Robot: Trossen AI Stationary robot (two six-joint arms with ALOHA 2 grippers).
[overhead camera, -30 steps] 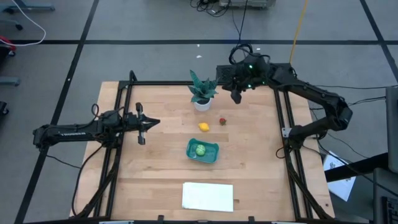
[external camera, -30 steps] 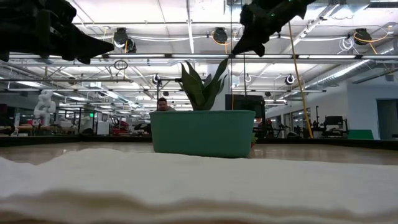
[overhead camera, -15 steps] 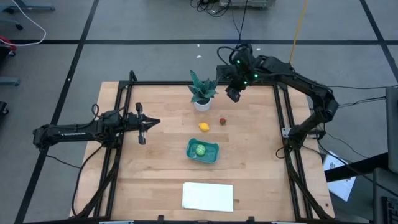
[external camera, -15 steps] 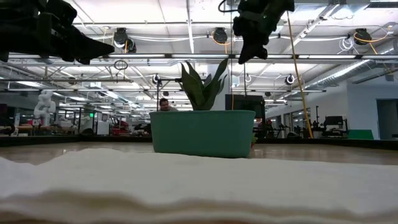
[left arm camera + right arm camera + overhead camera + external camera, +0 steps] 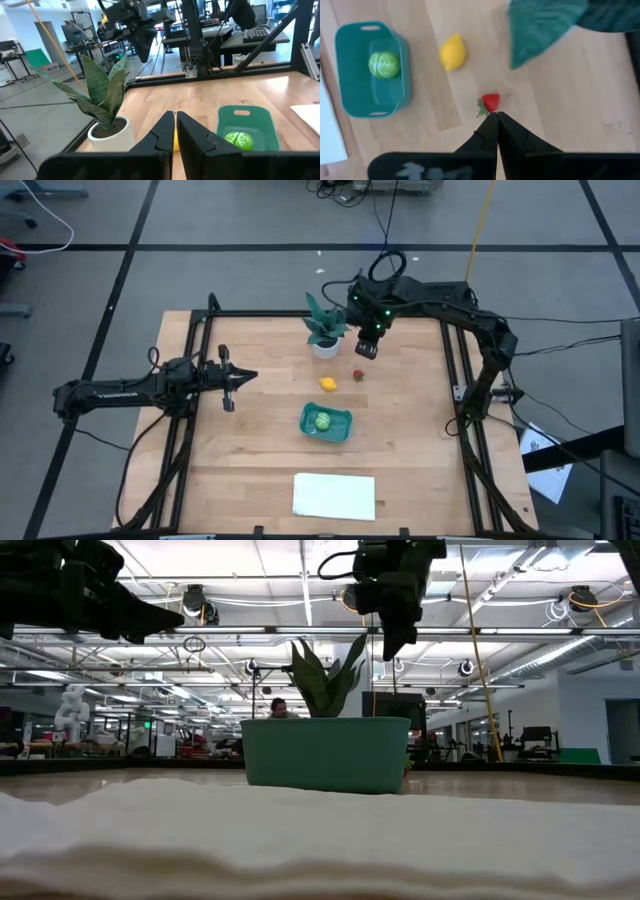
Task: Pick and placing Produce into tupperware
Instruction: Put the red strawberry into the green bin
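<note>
- Teal-green shallow plastic tupperware (image 5: pixel 326 422) with rounded corners, set near the middle of the wooden bench (image 5: pixel 250 460), just beyond a flat white rectangular sheet (image 5: pixel 334 496) at the near edge.
- Round light-green produce piece (image 5: pixel 322 420) lying inside the tupperware, also clear in the right wrist view (image 5: pixel 384 65) and the left wrist view (image 5: pixel 238 140).
- Yellow lemon-like piece (image 5: pixel 327 384) on the bare wood just past the tupperware, apart from its rim.
- Small dark red strawberry-like piece (image 5: pixel 358 375) with a green leafy end, beside the lemon-like piece toward the right side, apart from it; in the right wrist view (image 5: pixel 490 103) right ahead of the closed fingertips.
- Left hand (image 5: pixel 228 378) held level over the left side of the bench, pointing toward the middle, fingers nearly together with only a thin slit between them, nothing held.
- Right hand (image 5: pixel 364 352) hanging above the far part of the bench, just above and beyond the red piece, fingers pressed together, empty.
- Spiky green plant in a white pot (image 5: pixel 325 328) at the far edge, just left of the right hand.
- Beyond the bench in the low view, a person (image 5: pixel 279 709) partly seen behind the tupperware.
</note>
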